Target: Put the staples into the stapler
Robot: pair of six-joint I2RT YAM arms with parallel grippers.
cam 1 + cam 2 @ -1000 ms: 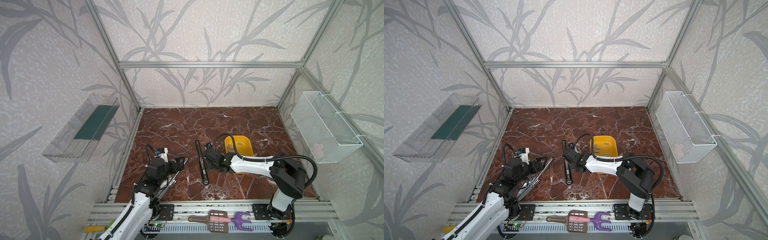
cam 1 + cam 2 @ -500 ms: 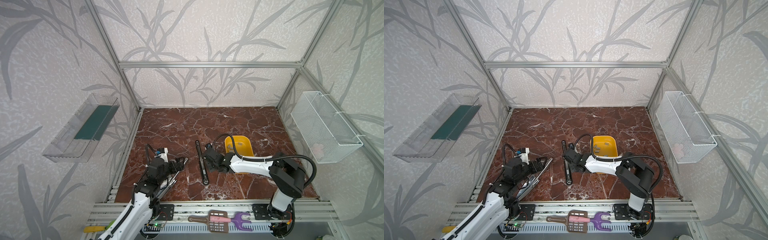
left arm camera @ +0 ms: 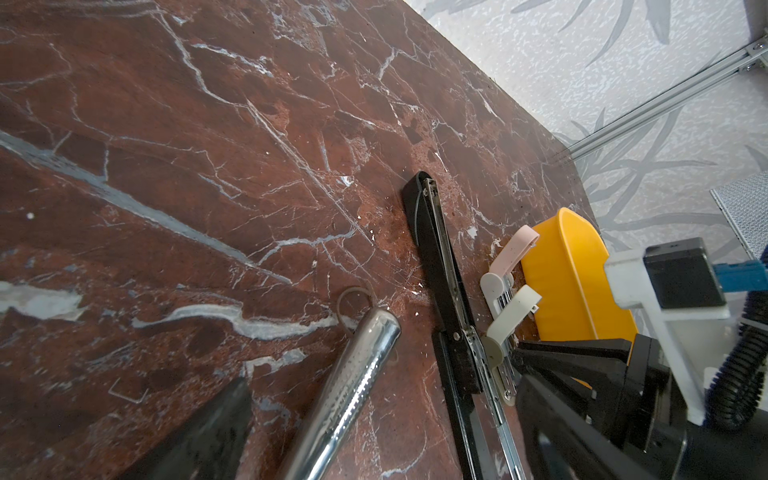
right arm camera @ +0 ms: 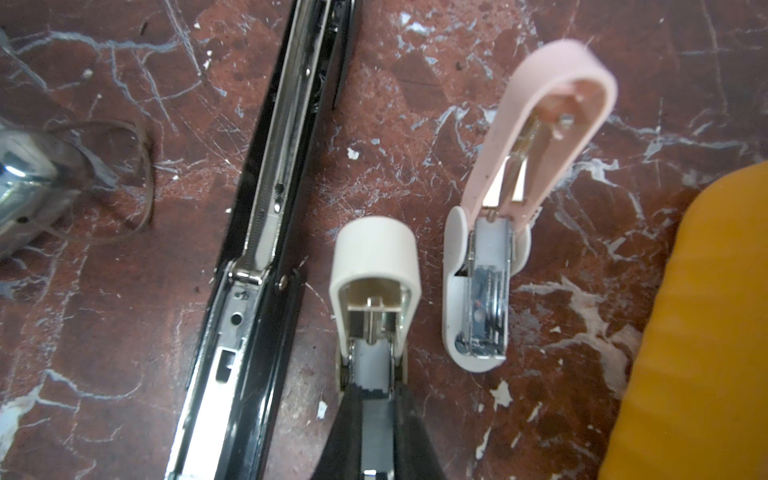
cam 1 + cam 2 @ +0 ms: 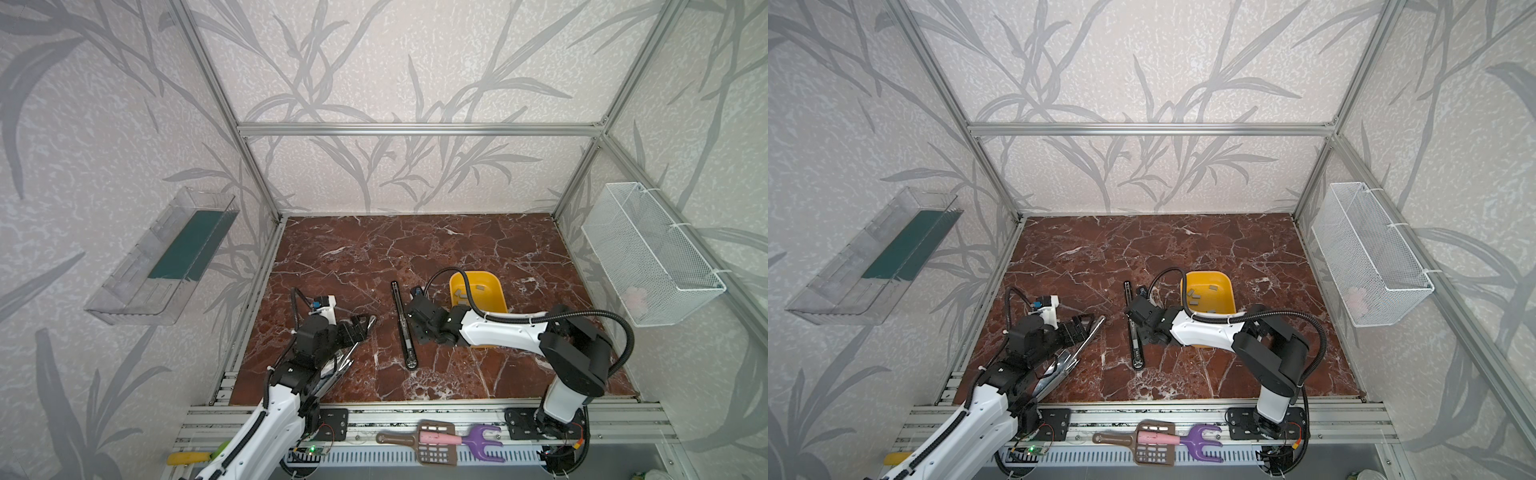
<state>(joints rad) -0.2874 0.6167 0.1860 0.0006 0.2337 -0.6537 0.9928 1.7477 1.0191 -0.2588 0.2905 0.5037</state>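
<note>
The right gripper's [image 4: 376,390] black fingers [image 4: 411,428] are drawn together at the open magazine of the cream stapler [image 4: 374,253], whose lid is flipped up – whether a strip is pinched between them cannot be told. Just beside it lie the pink stapler [image 4: 552,83], also hinged open, and the long black stapler [image 4: 266,232], folded out flat on the red marble tabletop [image 5: 374,249]. The staples [image 5: 1212,286] – small grey strips – sit loose in the yellow bin [image 5: 473,273], which the right arm partly covers in both top views. To the left, the left gripper's [image 5: 359,326] jaws stand spread wide, gripping nothing, one finger [image 3: 216,428] beside the chrome stapler [image 3: 353,374] on the marble.
</note>
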